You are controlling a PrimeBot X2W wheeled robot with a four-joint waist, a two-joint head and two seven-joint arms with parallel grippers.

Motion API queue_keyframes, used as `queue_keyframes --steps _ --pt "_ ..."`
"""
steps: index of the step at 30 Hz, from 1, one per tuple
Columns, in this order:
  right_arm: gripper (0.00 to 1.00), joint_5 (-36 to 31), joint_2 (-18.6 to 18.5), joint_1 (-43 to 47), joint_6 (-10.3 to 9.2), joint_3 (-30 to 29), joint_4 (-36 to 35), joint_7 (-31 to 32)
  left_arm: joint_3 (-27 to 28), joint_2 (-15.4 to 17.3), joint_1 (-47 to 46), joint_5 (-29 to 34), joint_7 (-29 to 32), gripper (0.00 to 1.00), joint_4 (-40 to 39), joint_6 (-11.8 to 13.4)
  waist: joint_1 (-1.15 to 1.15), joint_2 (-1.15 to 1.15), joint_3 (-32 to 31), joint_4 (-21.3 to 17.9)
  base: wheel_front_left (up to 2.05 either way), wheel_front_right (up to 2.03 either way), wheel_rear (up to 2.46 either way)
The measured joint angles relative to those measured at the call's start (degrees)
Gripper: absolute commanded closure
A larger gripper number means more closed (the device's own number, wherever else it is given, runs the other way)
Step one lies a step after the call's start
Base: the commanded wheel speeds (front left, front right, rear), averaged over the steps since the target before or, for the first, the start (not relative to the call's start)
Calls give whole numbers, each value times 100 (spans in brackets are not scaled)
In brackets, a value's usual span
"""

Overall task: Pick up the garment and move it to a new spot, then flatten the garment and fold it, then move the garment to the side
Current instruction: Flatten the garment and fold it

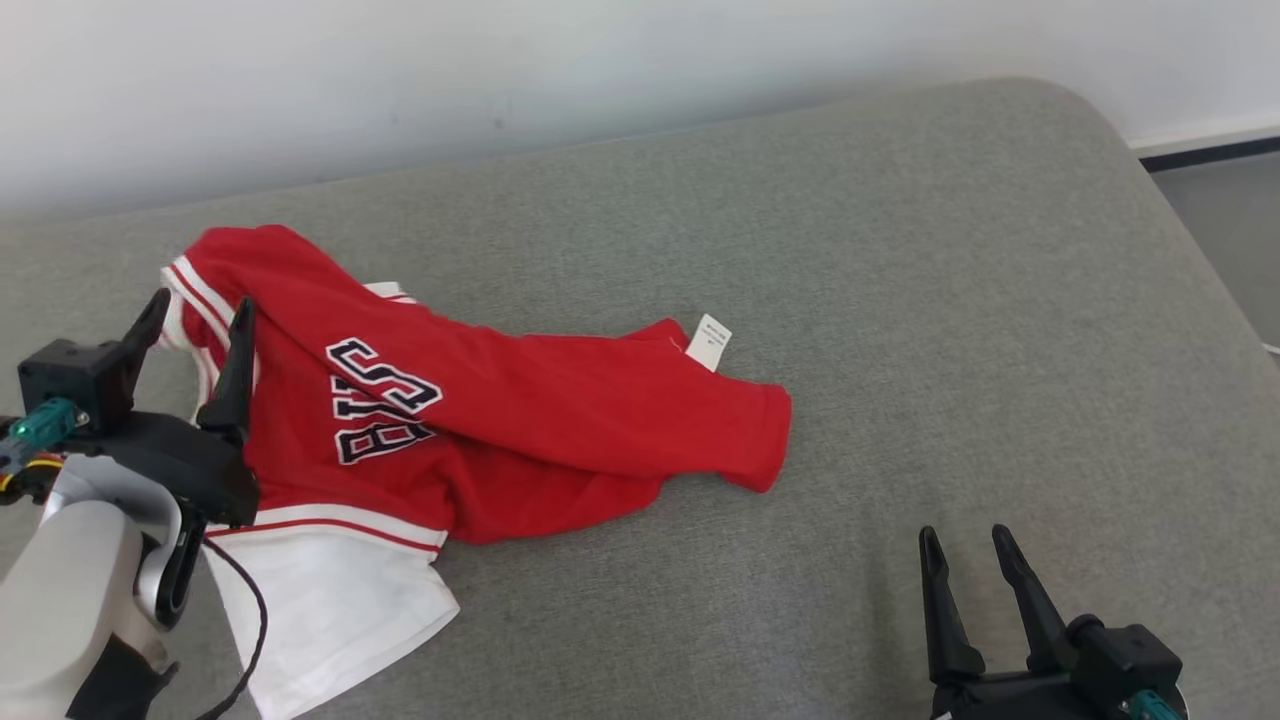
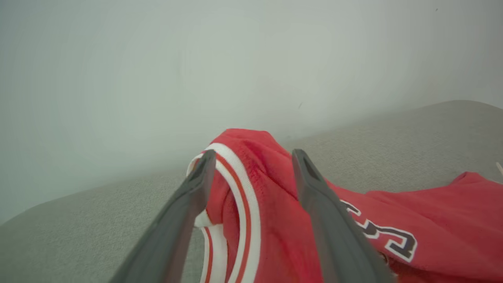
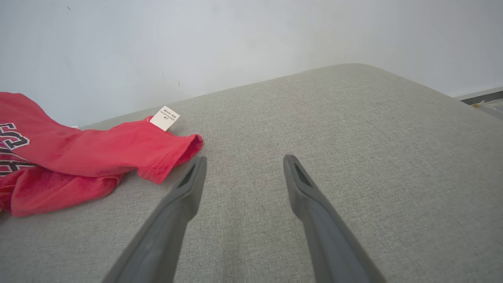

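Observation:
The garment [image 1: 470, 420] is a red top with white trim, dark lettering and a white tag, lying crumpled on the left half of a grey cushion. A white part of it [image 1: 320, 600] spreads toward the front. My left gripper [image 1: 197, 315] stands open at the garment's left end, its fingers spread either side of the red-and-white striped edge [image 2: 239, 188]; nothing is pinched. My right gripper [image 1: 965, 540] is open over bare cushion at the front right, apart from the garment's right end [image 3: 173, 151].
The grey cushion [image 1: 950, 300] runs back to a pale wall [image 1: 600, 60]. Its rounded far right corner drops to a grey floor with a dark skirting strip [image 1: 1210, 150]. A dark cable [image 1: 245, 610] hangs from my left wrist over the white cloth.

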Motion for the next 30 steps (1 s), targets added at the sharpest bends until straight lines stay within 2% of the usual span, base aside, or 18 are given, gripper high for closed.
queue_keyframes --steps 7,15,16,18,22,30 --pt "0 -4 2 60 0 -16 1 1 87 5 330 -12 -25 0 -171 8 0 0 -140 252 0 0 0" --pt "0 -19 0 198 0 -26 5 1 710 -232 1255 166 -41 0 -1492 357 -1 0 -334 645 0 0 0" --pt "0 -19 4 202 0 -32 -3 1 918 -345 1548 288 -41 0 -1934 466 0 0 -360 741 0 0 0" --pt "0 -19 1 206 0 -48 -9 1 1091 -494 1874 461 -41 0 -2340 557 -1 0 -377 826 0 0 0" --pt "0 -20 4 206 0 -57 -12 1 1533 -910 2562 788 -41 0 -3052 659 -1 0 -380 961 0 0 0" --pt "0 -36 3 154 0 -85 52 1 2288 -1693 3605 1544 -41 0 -3886 569 -1 0 -380 1164 0 0 0"
